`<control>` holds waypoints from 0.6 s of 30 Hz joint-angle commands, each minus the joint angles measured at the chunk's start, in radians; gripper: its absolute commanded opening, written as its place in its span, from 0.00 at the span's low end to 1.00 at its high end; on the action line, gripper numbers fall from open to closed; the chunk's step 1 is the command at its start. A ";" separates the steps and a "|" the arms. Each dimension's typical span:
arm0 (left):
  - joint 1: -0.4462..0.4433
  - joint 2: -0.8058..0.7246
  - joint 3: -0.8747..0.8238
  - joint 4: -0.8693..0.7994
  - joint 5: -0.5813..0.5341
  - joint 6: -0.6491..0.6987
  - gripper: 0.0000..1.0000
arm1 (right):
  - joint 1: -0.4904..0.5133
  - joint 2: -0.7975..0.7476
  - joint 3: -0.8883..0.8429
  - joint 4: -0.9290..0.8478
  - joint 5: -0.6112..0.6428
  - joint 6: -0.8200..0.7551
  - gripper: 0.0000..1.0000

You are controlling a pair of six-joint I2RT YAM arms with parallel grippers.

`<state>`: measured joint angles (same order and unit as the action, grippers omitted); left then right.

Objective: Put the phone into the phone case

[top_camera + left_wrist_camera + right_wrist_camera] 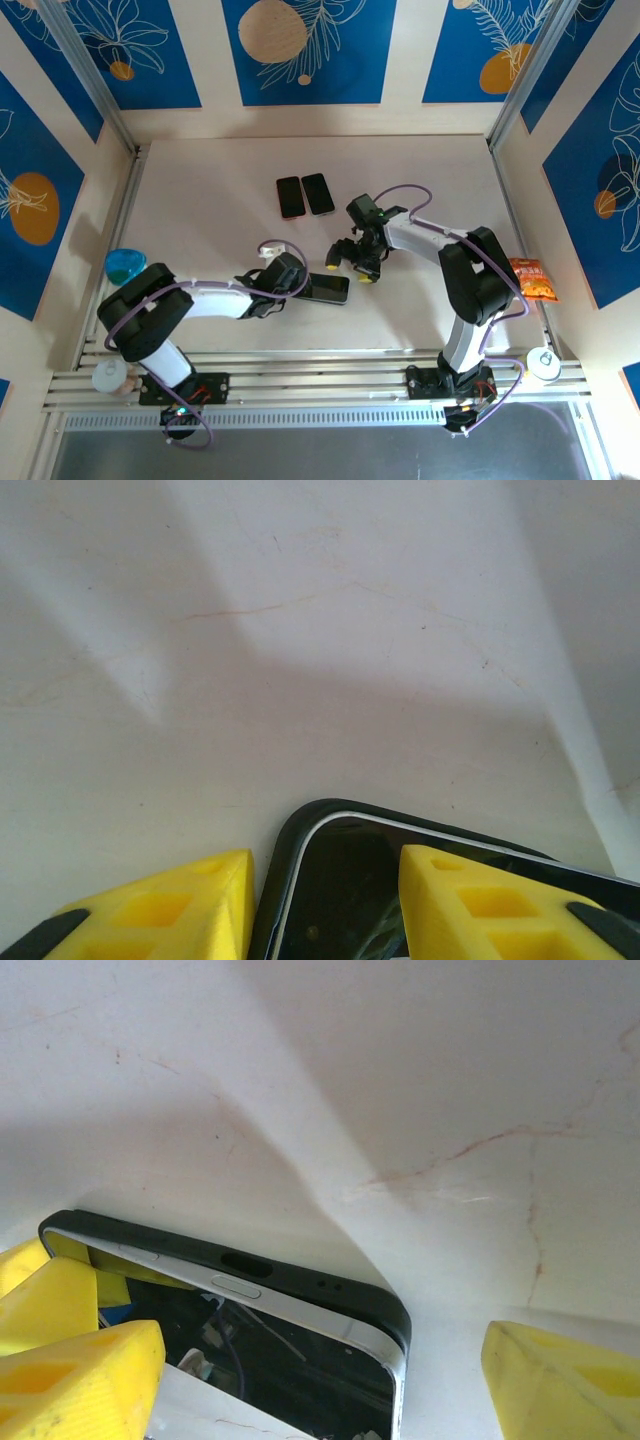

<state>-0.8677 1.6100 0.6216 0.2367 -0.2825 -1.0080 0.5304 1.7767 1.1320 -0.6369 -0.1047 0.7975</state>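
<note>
The phone (330, 289) lies flat near the table's middle, set in its black phone case (300, 1275). Its silver edge (330, 1315) stands a little proud of the case's rim at the corner nearest my right gripper. My left gripper (292, 278) is at the phone's left end with its jaws partly apart. There it straddles a corner of the case (285, 850), one finger beside the rim and the other over the dark screen (350, 890). My right gripper (358, 262) hovers wide open over the phone's right end, nothing clamped between its yellow fingers (560, 1380).
Two more dark phones (290, 196) (318, 193) lie side by side further back. An orange snack packet (533, 280) sits by the right wall and a blue object (125, 265) by the left. Metal rails (320, 375) run along the near edge.
</note>
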 commanded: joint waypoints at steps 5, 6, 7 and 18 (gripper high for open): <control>-0.028 -0.024 0.029 -0.011 0.063 0.050 0.43 | -0.002 -0.119 -0.056 0.037 0.028 0.000 0.84; -0.028 -0.033 0.025 -0.016 0.058 0.051 0.43 | -0.002 -0.136 -0.068 0.044 0.033 0.003 0.84; -0.028 -0.042 0.022 -0.019 0.054 0.054 0.43 | -0.003 -0.161 -0.086 0.054 0.031 0.001 0.84; -0.021 -0.082 0.020 -0.085 0.044 0.096 0.44 | 0.015 -0.422 -0.367 0.193 0.028 0.060 0.45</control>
<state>-0.8822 1.5455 0.6277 0.1905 -0.2466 -0.9356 0.5346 1.3834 0.8173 -0.4900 -0.0631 0.8314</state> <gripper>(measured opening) 0.442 0.484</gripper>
